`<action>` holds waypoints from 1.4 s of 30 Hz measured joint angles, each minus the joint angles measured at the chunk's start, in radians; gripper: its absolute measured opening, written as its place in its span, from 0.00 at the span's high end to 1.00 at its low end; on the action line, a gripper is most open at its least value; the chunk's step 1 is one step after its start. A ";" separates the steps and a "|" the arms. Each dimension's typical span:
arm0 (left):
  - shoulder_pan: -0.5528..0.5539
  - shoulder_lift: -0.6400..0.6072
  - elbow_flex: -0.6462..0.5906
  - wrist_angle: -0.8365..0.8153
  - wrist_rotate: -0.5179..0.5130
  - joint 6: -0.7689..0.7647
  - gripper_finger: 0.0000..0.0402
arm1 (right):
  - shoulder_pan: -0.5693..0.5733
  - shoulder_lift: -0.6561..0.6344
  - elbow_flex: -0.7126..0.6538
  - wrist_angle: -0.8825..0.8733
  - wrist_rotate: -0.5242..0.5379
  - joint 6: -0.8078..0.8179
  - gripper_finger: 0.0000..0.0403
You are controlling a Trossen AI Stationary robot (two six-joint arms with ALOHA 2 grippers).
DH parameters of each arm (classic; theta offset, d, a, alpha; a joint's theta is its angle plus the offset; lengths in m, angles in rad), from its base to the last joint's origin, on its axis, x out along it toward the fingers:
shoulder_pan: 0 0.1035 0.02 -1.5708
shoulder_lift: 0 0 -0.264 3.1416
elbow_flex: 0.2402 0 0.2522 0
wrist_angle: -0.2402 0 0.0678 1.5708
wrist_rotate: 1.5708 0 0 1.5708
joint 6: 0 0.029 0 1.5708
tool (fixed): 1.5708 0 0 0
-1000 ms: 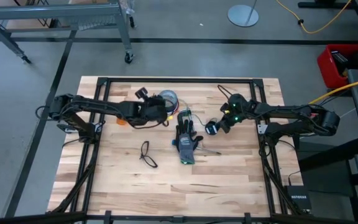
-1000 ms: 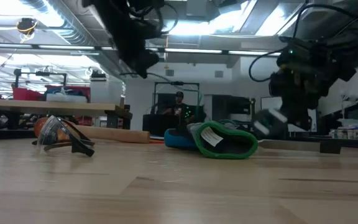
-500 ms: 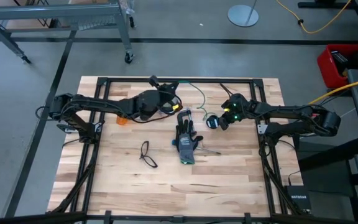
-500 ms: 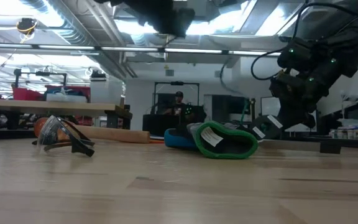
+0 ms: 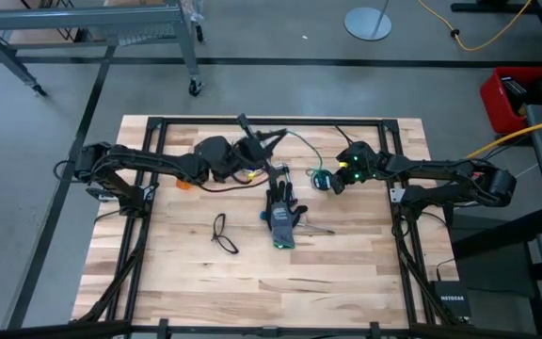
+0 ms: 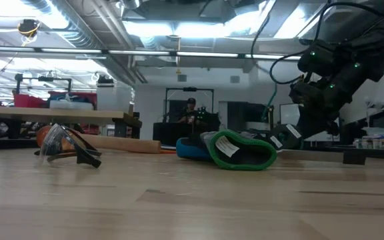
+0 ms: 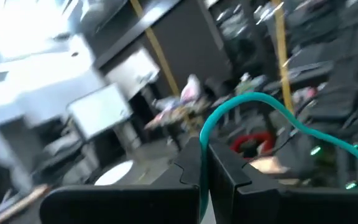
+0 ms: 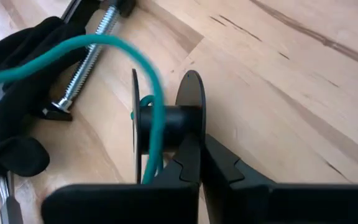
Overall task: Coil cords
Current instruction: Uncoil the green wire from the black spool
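The right pincer [image 8: 197, 163] is clenched on one flange of a small black spool [image 8: 165, 124], holding it just above the desk [image 5: 346, 264] next to the black work glove [image 5: 281, 213]. A teal cord [image 8: 73, 48] runs onto the core of the spool, and only a few turns seem to lie there, so the winding looks like it is at its beginning or middle, not at the end. From the spool the cord rises in an arc toward the left arm. The left pincer [image 7: 204, 163] is also clenched, with the teal cord pinched between its two fingers, and it is lifted above the far middle part of the desk, so the cord hangs free in the air between the two arms.

In the high view a pair of safety glasses lies on the near left part of the desk, well apart from both pincers. Nothing touches it. I judge that the free length of the teal cord must still go around the spool. The glove, and a clamp with a threaded screw [image 8: 91, 59] beside it, lie close under the spool and could catch the cord.
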 joint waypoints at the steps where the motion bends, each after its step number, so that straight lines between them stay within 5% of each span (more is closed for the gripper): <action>1: -0.005 0.000 0.000 0.017 0.022 0.017 1.00 | 0.000 0.000 0.000 0.003 0.000 0.001 1.00; 8: -0.040 0.000 0.000 0.095 0.258 0.028 1.00 | 0.000 0.001 -0.001 0.006 0.008 0.015 1.00; 14: -0.093 0.000 0.000 0.023 0.321 -0.044 1.00 | -0.008 0.003 -0.003 0.061 0.081 0.013 1.00; 19: -0.148 0.000 0.000 -0.127 0.325 -0.097 1.00 | -0.051 0.006 -0.007 0.191 0.013 0.012 1.00; 26: -0.194 -0.013 0.000 -0.448 0.197 -0.252 1.00 | -0.095 0.004 -0.005 0.329 -0.173 -0.003 1.00; 36: -0.196 -0.013 0.000 -0.965 0.170 -0.480 1.00 | -0.092 0.003 -0.004 0.623 -0.418 0.023 1.00; 42: -0.195 -0.013 0.000 -1.092 -0.046 -0.550 1.00 | -0.092 0.002 -0.002 0.682 -0.637 0.042 1.00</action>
